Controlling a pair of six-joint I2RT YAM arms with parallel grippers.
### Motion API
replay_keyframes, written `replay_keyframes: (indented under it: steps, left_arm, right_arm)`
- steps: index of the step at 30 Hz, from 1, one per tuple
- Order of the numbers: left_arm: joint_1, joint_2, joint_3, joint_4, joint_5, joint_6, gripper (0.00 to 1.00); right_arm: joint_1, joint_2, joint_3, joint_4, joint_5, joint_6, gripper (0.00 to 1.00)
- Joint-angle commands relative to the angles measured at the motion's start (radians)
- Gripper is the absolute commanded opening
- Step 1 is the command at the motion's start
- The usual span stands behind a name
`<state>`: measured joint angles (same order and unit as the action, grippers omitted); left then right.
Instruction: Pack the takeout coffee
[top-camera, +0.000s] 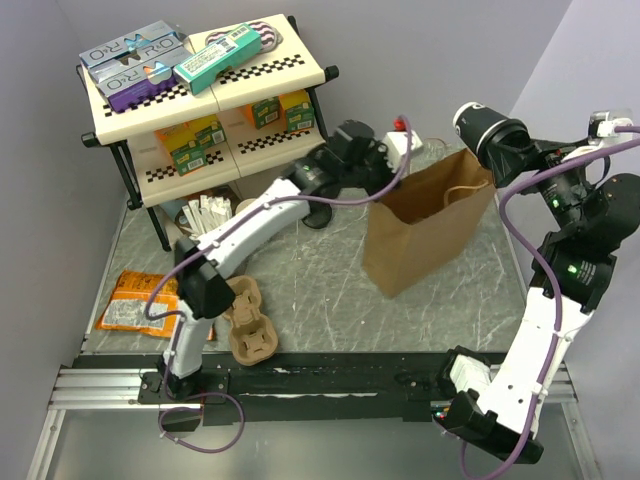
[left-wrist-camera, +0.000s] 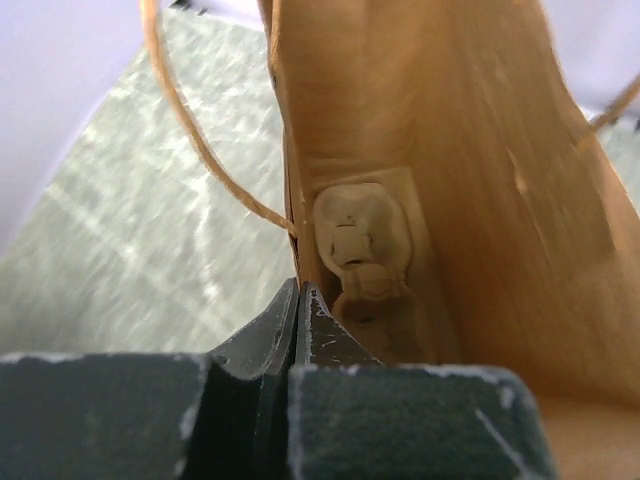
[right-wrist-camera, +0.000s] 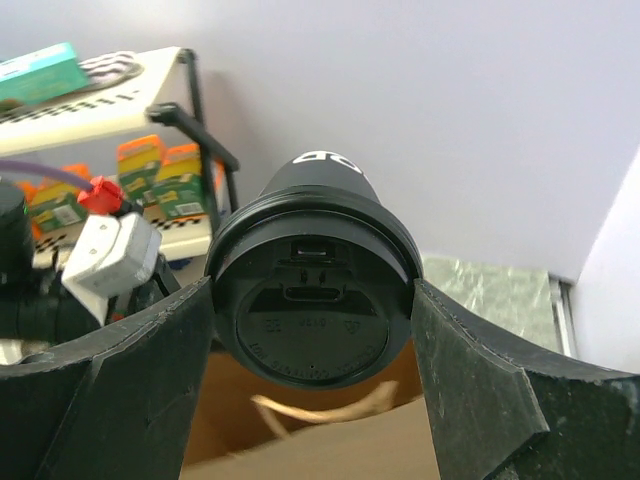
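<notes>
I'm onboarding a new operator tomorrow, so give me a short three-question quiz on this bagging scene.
1. True or false: the right fingers grip the takeout coffee, its black lid facing the wrist camera.
2. What lies at the bottom of the paper bag? A. a pulp cup carrier B. a snack packet C. a box of crayons
3. Which arm's fingers are pinched shut at the bag's rim?
Key: 1 true; 2 A; 3 the left fingers.
</notes>
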<state>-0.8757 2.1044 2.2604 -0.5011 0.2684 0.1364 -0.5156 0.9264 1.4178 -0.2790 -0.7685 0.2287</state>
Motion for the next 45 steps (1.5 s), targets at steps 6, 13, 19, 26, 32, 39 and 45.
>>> replay_keyframes:
  steps: [6, 13, 19, 26, 32, 39, 45]
  left_arm:
    - [0.11, -0.331, -0.248, -0.013, 0.061, 0.321, 0.01]
    - [0.127, -0.426, -0.378, -0.048, 0.084, 0.422, 0.01]
    - [0.127, -0.492, -0.479, 0.007, 0.057, 0.374, 0.01]
    - [0.127, -0.615, -0.616, 0.101, 0.112, 0.41, 0.01]
    - [0.126, -0.666, -0.719, 0.163, 0.106, 0.511, 0.01]
    - [0.126, -0.62, -0.682, 0.234, 0.046, 0.536, 0.01]
    - [0.097, -0.661, -0.728, 0.248, 0.04, 0.476, 0.01]
  right_arm:
    - [-0.008, -0.026, 0.092, 0.014, -0.27, -0.046, 0.39]
    - [-0.009, -0.075, 0.041, -0.052, -0.492, -0.155, 0.0]
    - [-0.008, -0.093, 0.11, -0.397, -0.67, -0.472, 0.0]
    - [0.002, -0.069, 0.28, -0.862, -0.582, -0.975, 0.0]
    - [0.008, -0.023, 0.425, -1.088, -0.531, -1.215, 0.0]
    - [0.011, -0.069, 0.366, -0.988, -0.583, -1.17, 0.0]
    - [0.034, -0.098, 0.309, -1.092, -0.555, -1.29, 0.0]
